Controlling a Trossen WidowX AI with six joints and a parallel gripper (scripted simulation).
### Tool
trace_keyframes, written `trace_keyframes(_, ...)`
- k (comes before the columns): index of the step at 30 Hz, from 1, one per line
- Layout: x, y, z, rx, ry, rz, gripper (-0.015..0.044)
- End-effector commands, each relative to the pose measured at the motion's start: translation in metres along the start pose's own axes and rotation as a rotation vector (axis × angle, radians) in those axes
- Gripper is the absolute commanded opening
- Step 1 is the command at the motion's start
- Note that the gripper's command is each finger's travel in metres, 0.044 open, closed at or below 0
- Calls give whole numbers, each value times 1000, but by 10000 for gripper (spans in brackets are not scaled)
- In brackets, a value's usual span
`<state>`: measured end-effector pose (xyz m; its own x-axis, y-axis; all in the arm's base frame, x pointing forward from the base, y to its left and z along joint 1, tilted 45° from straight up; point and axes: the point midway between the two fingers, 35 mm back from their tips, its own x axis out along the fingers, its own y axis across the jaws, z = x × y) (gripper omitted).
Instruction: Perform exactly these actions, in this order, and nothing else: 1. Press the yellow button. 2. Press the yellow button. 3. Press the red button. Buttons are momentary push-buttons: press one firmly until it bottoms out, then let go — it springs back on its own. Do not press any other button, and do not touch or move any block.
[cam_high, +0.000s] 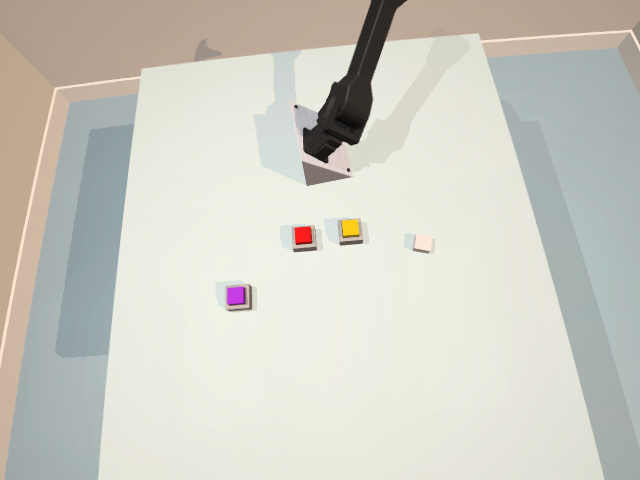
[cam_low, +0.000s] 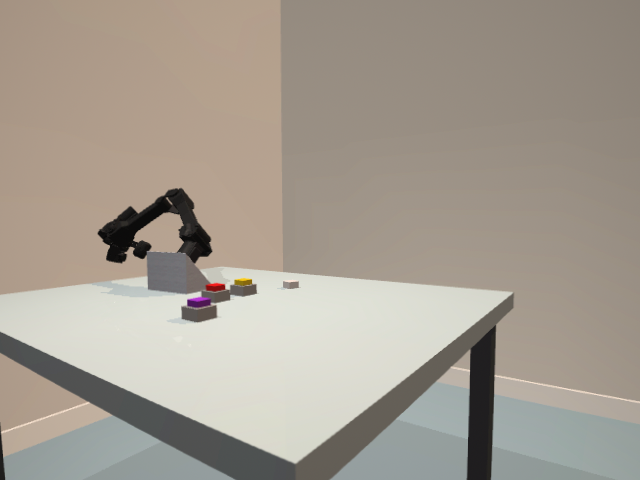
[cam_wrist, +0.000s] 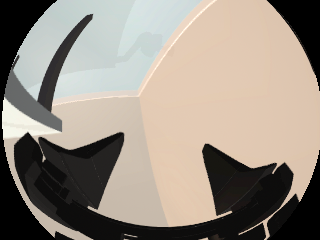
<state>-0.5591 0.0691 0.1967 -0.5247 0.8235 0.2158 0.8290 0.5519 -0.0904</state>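
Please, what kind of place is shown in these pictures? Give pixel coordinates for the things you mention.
It looks like a plain indoor test room: walls with a baseboard meet in a corner, and a robot arm (cam_high: 361, 67) (cam_low: 149, 212) stands by push-buttons on a pale table (cam_high: 330, 361) (cam_low: 330, 361) (cam_wrist: 25, 125).

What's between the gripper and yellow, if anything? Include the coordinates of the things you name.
The grey wedge (cam_high: 321, 173) (cam_low: 168, 272) under the arm doesn't look to be in the way: it stands below the gripper (cam_low: 129, 253) (cam_wrist: 164, 140), not between it and yellow (cam_high: 350, 227) (cam_low: 242, 282). Red (cam_high: 302, 235) (cam_low: 215, 287) sits beside yellow, not over it.
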Motion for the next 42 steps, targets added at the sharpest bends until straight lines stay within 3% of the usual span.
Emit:
trace_keyframes(1,-3,-4,0,-17,-3,-14,400)
trace_keyframes(11,-167,-117,-10,-660,43,-582,400)
trace_keyframes(22,-396,-145,-16,-1297,469,-1220,400)
trace_keyframes(32,-587,-68,-19,-1663,1194,-1676,400)
trace_keyframes(42,-719,87,-19,-1678,2242,-1899,400)
